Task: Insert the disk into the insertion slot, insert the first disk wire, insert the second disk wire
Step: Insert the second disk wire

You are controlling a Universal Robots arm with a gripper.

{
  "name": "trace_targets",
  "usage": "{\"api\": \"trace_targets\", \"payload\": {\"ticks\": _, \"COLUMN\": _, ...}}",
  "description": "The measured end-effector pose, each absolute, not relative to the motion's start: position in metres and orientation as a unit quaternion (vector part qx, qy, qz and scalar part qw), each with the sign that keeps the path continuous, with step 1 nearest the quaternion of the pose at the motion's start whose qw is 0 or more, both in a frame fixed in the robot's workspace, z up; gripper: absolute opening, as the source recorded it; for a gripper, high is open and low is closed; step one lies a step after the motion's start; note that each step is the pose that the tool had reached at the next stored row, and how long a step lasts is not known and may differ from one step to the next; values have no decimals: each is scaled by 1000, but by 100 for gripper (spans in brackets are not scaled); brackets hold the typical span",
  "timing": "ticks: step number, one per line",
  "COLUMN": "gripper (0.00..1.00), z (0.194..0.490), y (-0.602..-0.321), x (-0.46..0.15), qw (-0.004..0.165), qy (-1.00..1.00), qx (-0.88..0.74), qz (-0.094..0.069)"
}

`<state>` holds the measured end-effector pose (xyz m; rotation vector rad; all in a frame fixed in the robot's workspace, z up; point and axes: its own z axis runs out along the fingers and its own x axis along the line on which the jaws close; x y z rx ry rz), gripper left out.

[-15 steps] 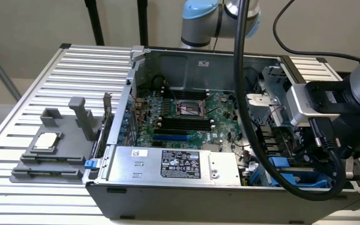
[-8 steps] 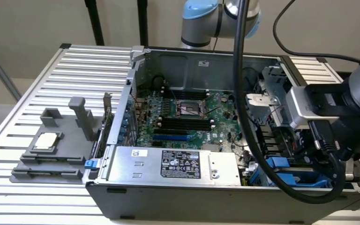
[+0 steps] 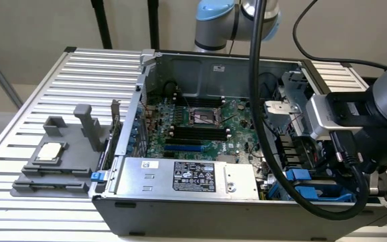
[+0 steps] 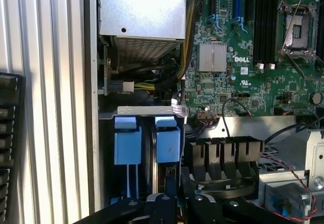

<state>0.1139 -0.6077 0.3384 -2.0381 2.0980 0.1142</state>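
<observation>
Claw (image 4: 174,204) hangs low over the near right corner of the open computer case (image 3: 200,65) in the exterior view, black fingers (image 4: 162,206) drawn close together at the outer edge of one blue tab; whether they actually pinch anything cannot be told. The insertion slot (image 3: 311,191) lies directly under the claw, and the disk seems to sit edge-on inside it, long axis running down into the cage. Exterior view places the slot beside the power supply (image 3: 187,176), with the arm's cable crossing it; wrist view gives the tabs and motherboard (image 4: 253,57) close up.

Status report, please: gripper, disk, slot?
Gripper low over the insertion slot, jaws nearly closed, grip on anything unclear. Blue carrier tabs seated in slot. Black cable draped across the open case.
</observation>
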Motion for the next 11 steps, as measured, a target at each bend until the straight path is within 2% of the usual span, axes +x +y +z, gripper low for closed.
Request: {"api": "trace_targets", "payload": {"ticks": 11, "gripper": 16, "z": 337, "y": -607, "x": 114, "qw": 108, "qy": 712, "qx": -693, "qz": 40}}
